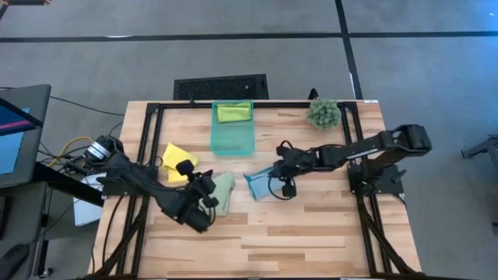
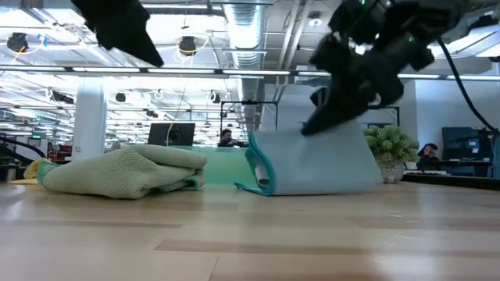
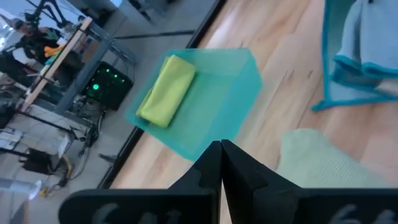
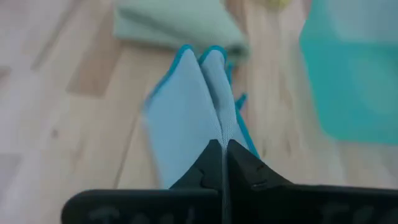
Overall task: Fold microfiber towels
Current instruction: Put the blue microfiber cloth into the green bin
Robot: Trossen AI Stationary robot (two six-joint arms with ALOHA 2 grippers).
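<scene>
Right now I have the right gripper point(image 4: 222, 144) pinched on the light blue towel point(image 4: 186, 112), and the cloth runs straight into the closed fingertips in the right wrist view, so this is a real grip on the fabric. I hold it by an upper edge so the rest hangs and its lower edge trails on the table point(image 1: 311, 241); in the low view the light blue towel point(image 2: 312, 164) stands like a small tent under the right gripper point(image 2: 344, 105), which I judge is the lift that lets one half come over the other for the fold.

Taking the teal bin point(image 1: 233, 128) as my landmark: the blue towel sits on the near side of it, just off its near-right corner. The pale green towel point(image 1: 222, 193) lies bunched on the near-left side of the bin, with the left gripper point(image 1: 204, 204) clenched on nothing just beside it, its fingertips pressed together in the left wrist view. I read that arm as in motion close to the next cloth. The yellow towel point(image 1: 177, 162) lies flat to the left of the bin, apparently waiting its turn.

Inside the bin, at its far end, rests the lime green towel point(image 1: 233, 113), already folded into a neat bar, so one cloth looks done. The small spiky plant point(image 1: 323, 113) stands to the bin's right, clear of the work.
</scene>
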